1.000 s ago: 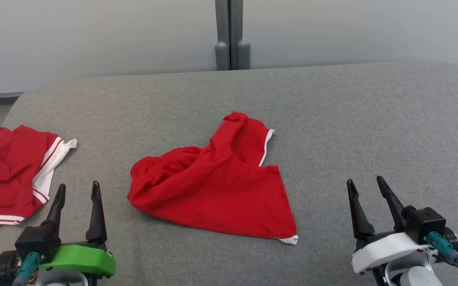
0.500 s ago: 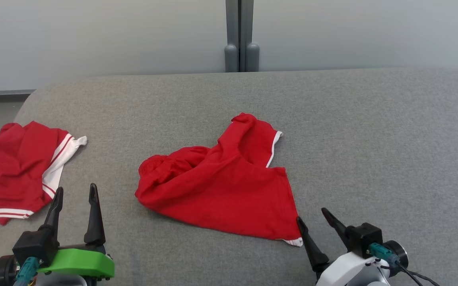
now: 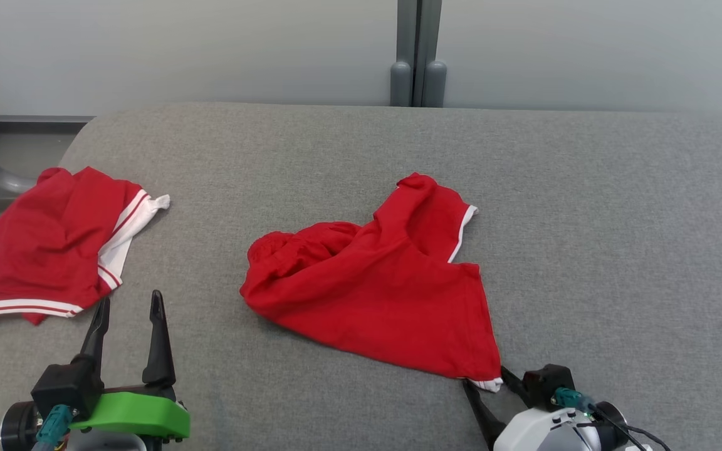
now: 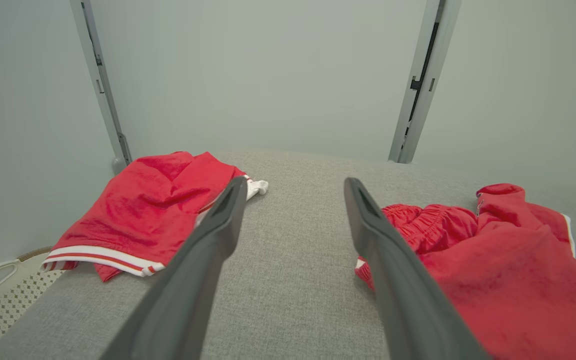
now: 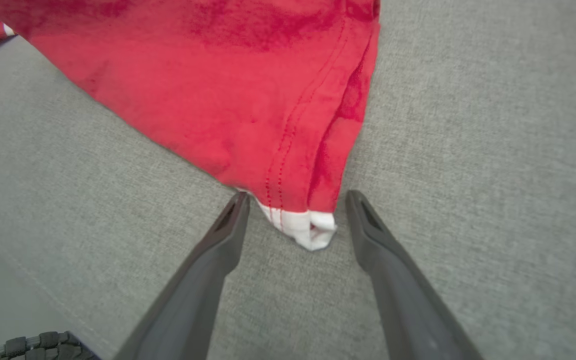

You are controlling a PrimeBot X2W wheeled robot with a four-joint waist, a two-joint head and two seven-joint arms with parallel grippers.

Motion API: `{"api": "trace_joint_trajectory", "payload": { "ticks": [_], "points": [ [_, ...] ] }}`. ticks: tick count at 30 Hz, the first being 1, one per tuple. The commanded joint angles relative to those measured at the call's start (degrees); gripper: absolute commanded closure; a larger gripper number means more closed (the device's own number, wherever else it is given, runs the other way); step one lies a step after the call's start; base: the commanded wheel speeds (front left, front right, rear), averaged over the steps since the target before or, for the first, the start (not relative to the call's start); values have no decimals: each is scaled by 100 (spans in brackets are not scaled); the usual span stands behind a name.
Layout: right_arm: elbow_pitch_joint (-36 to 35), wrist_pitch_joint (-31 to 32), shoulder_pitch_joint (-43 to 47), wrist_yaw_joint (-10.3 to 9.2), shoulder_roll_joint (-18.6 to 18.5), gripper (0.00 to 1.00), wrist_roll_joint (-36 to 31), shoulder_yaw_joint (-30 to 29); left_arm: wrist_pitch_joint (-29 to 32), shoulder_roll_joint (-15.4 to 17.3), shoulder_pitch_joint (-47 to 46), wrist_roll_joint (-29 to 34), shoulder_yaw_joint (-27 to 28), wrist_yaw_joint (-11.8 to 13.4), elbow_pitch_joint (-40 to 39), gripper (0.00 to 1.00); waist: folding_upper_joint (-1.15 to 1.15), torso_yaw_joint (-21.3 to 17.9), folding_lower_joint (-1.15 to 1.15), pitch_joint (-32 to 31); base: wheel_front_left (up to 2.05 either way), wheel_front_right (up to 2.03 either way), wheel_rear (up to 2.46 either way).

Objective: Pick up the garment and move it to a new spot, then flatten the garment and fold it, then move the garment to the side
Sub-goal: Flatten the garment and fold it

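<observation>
A grey upholstered surface (image 3: 586,219) is seen before a pale wall. The red garment (image 3: 373,294) is crumpled at its centre. The garment's white-trimmed corner at five o'clock is straddled, not pinched, by the wide-spread right end effector (image 3: 485,379). The left end effector (image 3: 131,298) is seen released and empty.

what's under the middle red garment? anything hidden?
Grey cushion shows all around the middle garment. Its white-trimmed corner lies between the right gripper's open fingers. Whatever is beneath the crumpled cloth is covered, so I cannot tell.
</observation>
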Motion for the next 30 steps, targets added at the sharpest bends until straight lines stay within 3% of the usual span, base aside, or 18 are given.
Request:
{"api": "trace_joint_trajectory", "payload": {
  "ticks": [1,6,20,21,22,30],
  "points": [
    [120,-50,-134,0,14,100,87,52,-4,-14,-80,28,37,-32,18,0,0,39,0,16,0,0,0],
    [280,-195,-364,0,-9,100,351,30,-4,-68,-12,79,136,-71,47,0,0,-53,0,4,0,0,0],
    [-543,-199,451,0,-925,100,604,-1152,-4,-170,89,132,152,-134,120,0,0,-645,0,-63,0,0,0],
    [-654,-192,519,0,-960,47,611,-1183,-4,-176,89,140,153,-141,129,0,0,-680,0,-66,0,0,0],
    [-729,-195,553,0,-977,0,615,-1216,-4,-180,87,149,148,-148,137,0,0,-694,0,-68,0,0,0],
    [-1905,-237,801,0,-728,0,94,-1650,-4,-191,61,192,117,-174,172,0,0,-735,0,-121,0,0,0]
  ]
}}
